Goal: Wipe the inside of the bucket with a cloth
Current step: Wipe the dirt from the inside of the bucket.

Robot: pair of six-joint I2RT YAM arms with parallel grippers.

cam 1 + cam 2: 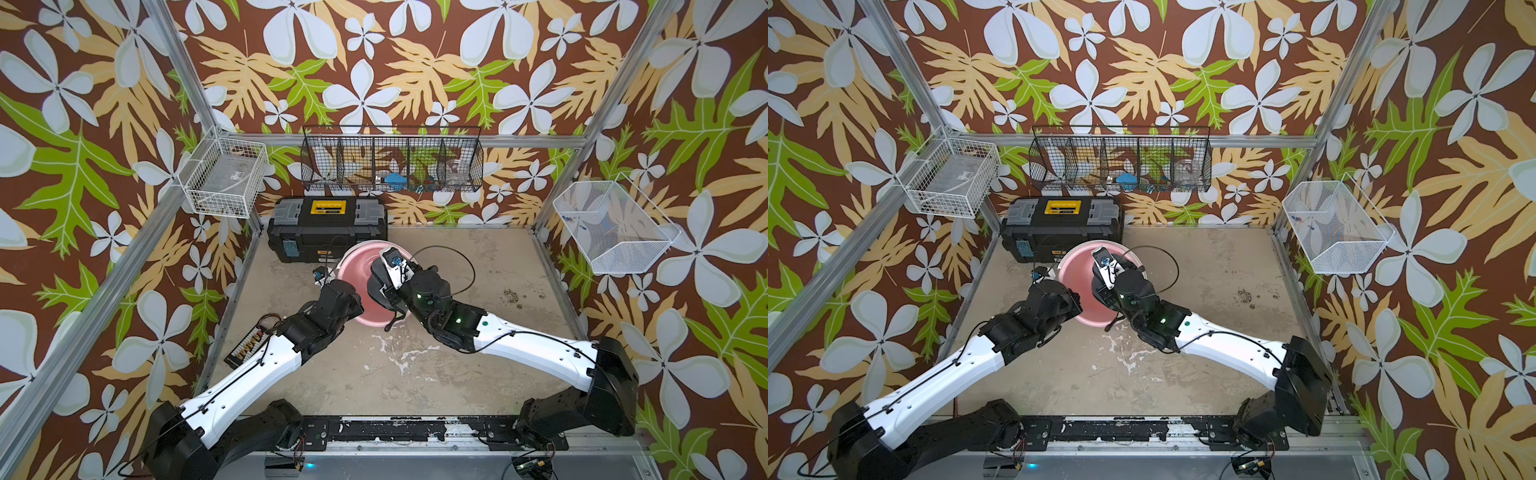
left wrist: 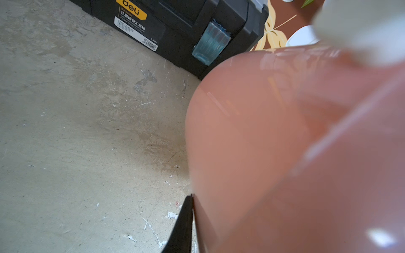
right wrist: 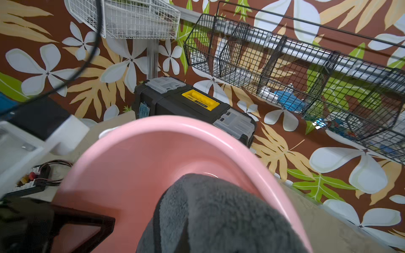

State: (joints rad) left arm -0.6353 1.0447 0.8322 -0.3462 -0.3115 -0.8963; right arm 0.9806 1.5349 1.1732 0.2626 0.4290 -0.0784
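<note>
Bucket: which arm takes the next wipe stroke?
Right. The right end effector is above the bucket, holding the cloth. The left end effector is clamped on the rim, likely steadying it.

Looks into pink bucket [image 3: 122, 166], grey cloth [image 3: 219, 219] held above it; black toolbox [image 3: 173, 103] just behind, wire basket [image 3: 274, 63] on wall.

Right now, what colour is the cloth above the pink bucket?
Dark grey fuzzy cloth, clearest in the right wrist view.
</note>
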